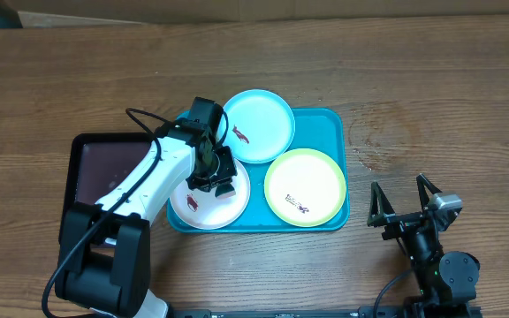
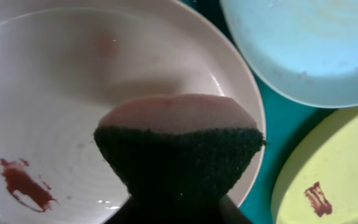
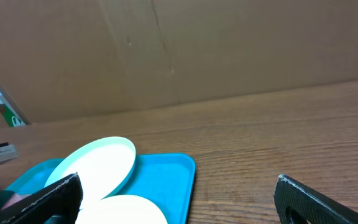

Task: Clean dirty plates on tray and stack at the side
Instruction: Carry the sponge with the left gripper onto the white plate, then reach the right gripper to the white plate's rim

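left pincer [image 1: 212, 174], sponge [image 2: 179, 146] held above white plate [image 2: 55, 93]

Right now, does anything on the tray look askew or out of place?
Yes. The pale blue plate overhangs the far rim of the tray and appears tilted, not lying flat inside it.

No readable text, no labels, no brands except a white arches logo, no numbers in view
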Robot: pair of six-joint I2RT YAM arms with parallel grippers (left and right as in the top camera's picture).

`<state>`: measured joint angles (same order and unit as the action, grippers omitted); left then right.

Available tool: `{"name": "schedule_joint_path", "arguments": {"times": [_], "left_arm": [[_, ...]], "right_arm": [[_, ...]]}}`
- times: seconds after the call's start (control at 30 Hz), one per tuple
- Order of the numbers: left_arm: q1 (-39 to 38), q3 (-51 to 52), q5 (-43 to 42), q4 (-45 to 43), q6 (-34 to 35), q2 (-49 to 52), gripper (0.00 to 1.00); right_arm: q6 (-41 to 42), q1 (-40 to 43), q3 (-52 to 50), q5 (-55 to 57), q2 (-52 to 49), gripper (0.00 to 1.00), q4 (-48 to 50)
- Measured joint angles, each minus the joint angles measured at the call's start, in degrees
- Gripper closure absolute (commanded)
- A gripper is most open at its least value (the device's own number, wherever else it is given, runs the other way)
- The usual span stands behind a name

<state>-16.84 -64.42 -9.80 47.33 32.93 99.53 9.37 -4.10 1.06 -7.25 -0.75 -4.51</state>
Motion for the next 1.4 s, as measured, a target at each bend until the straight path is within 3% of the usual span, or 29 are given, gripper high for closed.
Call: {"name": "schedule_joint_path", "arguments": {"times": [0.03,0.13,0.3,0.43,0.7,0.73,0.77,0.8,0.93,1.17,1.3,1.4], "left_arm": [[0.0,0.0,0.3,0.3,0.1,0.0,0.44],[0.0,0.0,0.6,0.2,1.2,0.0,0.34],[0.0,0.0,0.6,-0.3,1.4,0.0,0.35],[0.1,-3.0,0.6,4.6,1.0,0.0,0.40],[4.5,-26.7,0.7,23.0,-2.8,0.0,0.35],[5.4,-29.6,0.7,24.7,-3.6,0.0,0.27],[6.4,-32.4,0.7,26.2,-4.7,0.0,0.04],[7.2,-34.3,0.7,27.0,-5.2,0.0,0.00],[9.5,-36.9,1.2,29.4,-6.4,-0.3,0.00],[9.4,-36.9,1.9,29.4,-6.6,-0.2,0.00],[9.4,-36.9,2.1,29.3,-6.6,-0.2,0.00],[9.4,-36.9,2.2,29.3,-6.6,-0.2,0.00]], "right_arm": [[0.0,0.0,0.0,0.0,0.0,0.00,0.0],[0.0,0.0,0.0,0.0,0.0,0.00,0.0],[0.0,0.0,0.0,0.0,0.0,0.00,0.0],[0.0,0.0,0.0,0.0,0.0,0.00,0.0],[0.0,0.0,0.0,0.0,0.0,0.00,0.0],[0.0,0.0,0.0,0.0,0.0,0.00,0.0],[0.0,0.0,0.0,0.0,0.0,0.00,0.0],[0.0,0.0,0.0,0.0,0.0,0.00,0.0],[1.4,0.0,0.0,-0.8,-0.1,0.00,9.1],[12.2,0.0,0.0,-9.0,0.0,0.00,16.3],[19.0,0.0,0.0,-10.9,-0.1,0.00,28.3],[19.5,0.0,0.0,-11.5,-0.1,0.00,34.7]]}}
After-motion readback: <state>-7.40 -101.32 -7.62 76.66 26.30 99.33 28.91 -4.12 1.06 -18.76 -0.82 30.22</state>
